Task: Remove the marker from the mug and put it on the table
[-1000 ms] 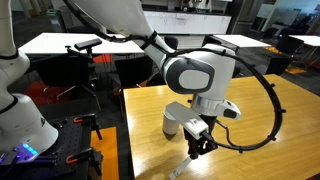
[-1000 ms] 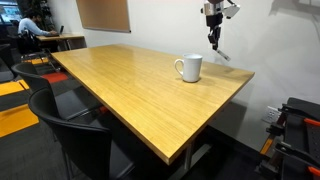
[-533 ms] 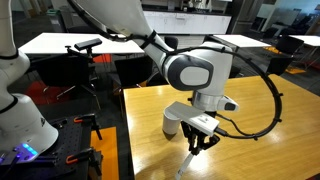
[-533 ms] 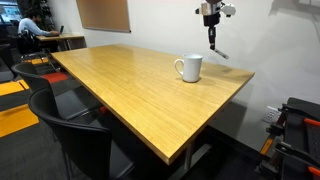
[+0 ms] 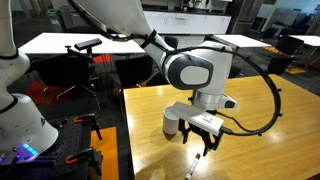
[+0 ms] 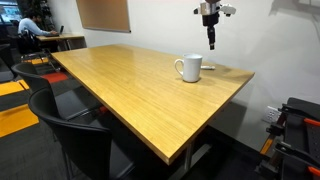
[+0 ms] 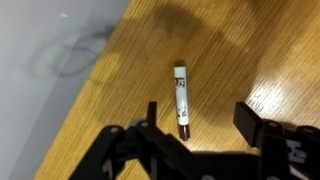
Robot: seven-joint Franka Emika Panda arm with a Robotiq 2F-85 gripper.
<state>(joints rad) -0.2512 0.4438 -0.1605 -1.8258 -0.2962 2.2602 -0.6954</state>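
Observation:
The marker (image 7: 181, 100), a short white pen with a dark tip, lies free on the yellow table (image 7: 235, 60) close to its edge. It also shows as a pale stick (image 5: 196, 165) (image 6: 213, 68) and as a thin line beside the mug. My gripper (image 7: 200, 120) hangs open above it, the fingers spread wide with nothing between them. In both exterior views the gripper (image 5: 204, 137) (image 6: 211, 41) is clear of the white mug (image 5: 173, 123) (image 6: 189, 68), which stands upright on the table (image 6: 120, 90).
The table edge (image 7: 90, 110) runs just beside the marker, with a pale wall beyond it. Black office chairs (image 6: 75, 135) stand at the near side. White tables (image 5: 60, 42) stand farther back, and a white robot base (image 5: 20, 115) is off the table's side.
The jaws have opened and let go of the marker. It has dropped from between the fingers onto the table beside the mug, while the gripper stayed at about the same place.

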